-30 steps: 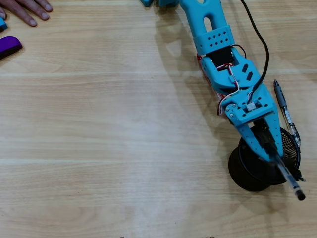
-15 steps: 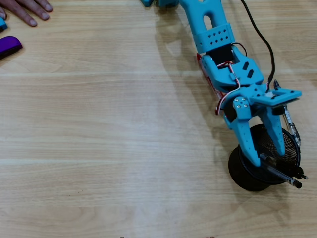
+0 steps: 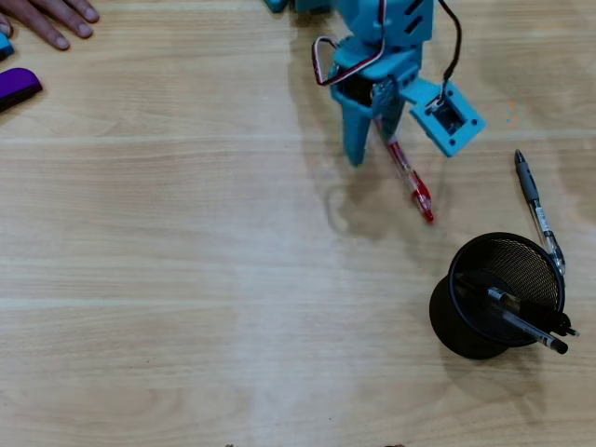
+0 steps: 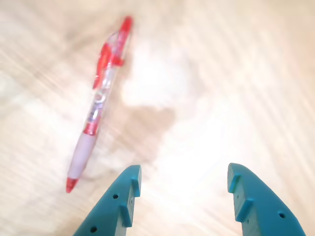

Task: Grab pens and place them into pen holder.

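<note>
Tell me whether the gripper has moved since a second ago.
Yes. In the overhead view the gripper has left the pen holder and moved up-left, now open beside the red pen.

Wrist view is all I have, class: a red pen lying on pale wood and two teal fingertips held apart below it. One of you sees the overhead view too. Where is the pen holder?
Observer: In the overhead view the round black wire-mesh pen holder stands on the table, down and to the right of the red pen.
Operator: Is anything in it?
Observer: Two black pens lean inside it, their ends poking over the rim at the lower right.
Operator: Any other pen lying out?
Observer: One slim grey-and-clear pen lies on the wood just above the holder, near the right edge.
</note>
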{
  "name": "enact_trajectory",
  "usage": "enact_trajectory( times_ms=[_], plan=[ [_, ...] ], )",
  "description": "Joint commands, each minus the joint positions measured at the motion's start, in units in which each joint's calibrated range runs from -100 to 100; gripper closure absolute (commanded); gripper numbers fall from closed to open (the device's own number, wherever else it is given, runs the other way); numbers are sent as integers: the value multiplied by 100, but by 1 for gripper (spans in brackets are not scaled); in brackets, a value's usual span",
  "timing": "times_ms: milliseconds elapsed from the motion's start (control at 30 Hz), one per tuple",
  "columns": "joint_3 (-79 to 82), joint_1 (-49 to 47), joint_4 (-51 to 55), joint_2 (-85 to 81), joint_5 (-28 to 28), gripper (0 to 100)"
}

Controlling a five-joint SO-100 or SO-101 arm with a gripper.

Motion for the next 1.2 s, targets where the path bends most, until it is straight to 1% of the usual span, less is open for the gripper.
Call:
enact_trajectory(
  times_ms=[0,133,300,433,533,800,967,1167],
  plan=[
    [607,-236,-328,-291,29,80],
    [987,-300,-715,-46,-7,80],
    [914,-437,-758,486,-28,80],
    [924,-494,-689,875,-562,80],
    [924,-542,-706,1070,-729,80],
    [887,-615,-758,1154,-755,80],
    [498,-631,-680,1154,-750,80],
    [217,-881,-680,1239,-760,80]
  ],
)
